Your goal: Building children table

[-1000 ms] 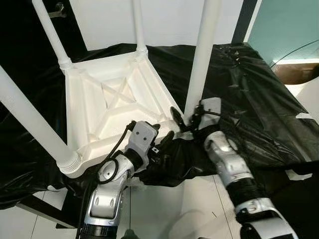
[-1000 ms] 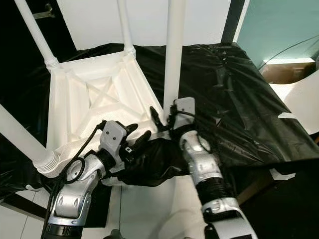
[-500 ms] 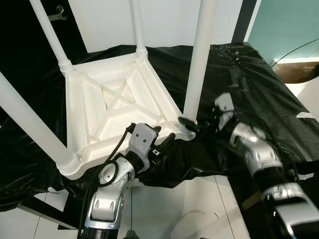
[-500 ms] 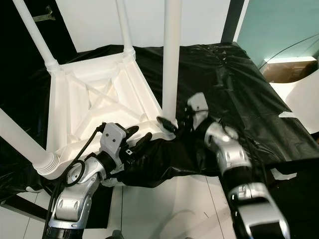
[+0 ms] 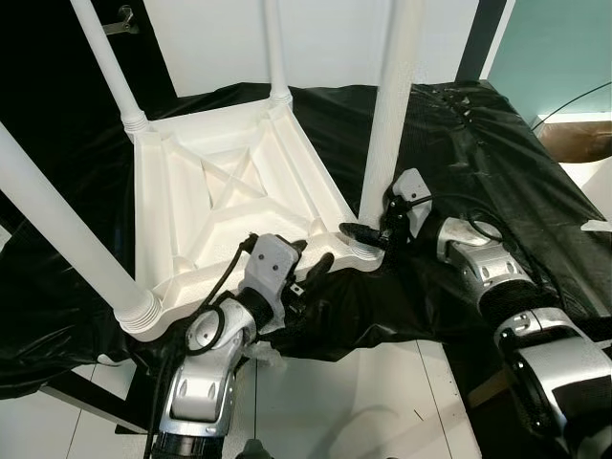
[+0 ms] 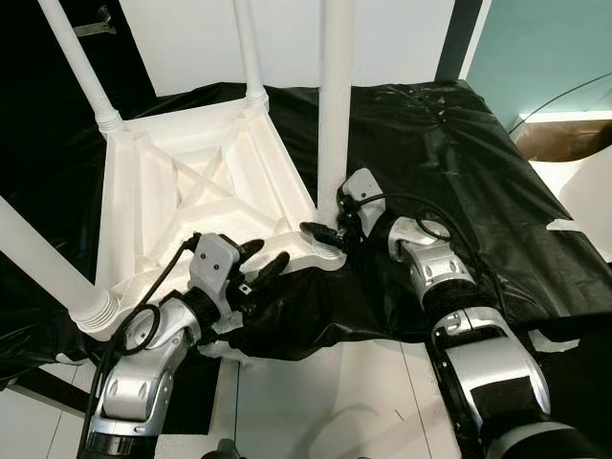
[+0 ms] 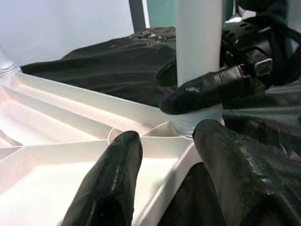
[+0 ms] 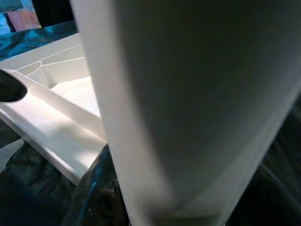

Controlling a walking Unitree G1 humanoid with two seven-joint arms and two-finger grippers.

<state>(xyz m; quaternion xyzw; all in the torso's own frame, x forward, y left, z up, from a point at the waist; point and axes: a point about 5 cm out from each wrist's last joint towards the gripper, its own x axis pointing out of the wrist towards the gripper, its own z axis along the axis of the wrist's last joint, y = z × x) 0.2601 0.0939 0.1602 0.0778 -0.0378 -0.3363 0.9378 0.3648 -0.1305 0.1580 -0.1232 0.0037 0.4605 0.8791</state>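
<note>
- Nearest the camera, low in the head views, the left pincer (image 5: 308, 263) sits with its two black fingers (image 7: 110, 179) spread wide, straddling the near rim of the upturned white children's table (image 5: 225, 206).
- Just right of centre, the right pincer (image 5: 365, 232) is closed around the base of the near-right table leg (image 5: 390, 105), one finger (image 7: 207, 92) lying across the threaded collar where the leg meets the corner.
- Centre frame, the table lies upside down on a desk draped in black plastic sheet (image 5: 478, 163), its ribbed underside facing up.
- Three more white legs stand up from it: one at lower left (image 5: 57, 225), one at upper left (image 5: 107, 62) and one at the far corner (image 5: 275, 48).
- Beyond, a white wall panel (image 5: 325, 38) fills the top centre, with a teal wall (image 5: 555, 48) at upper right.
</note>
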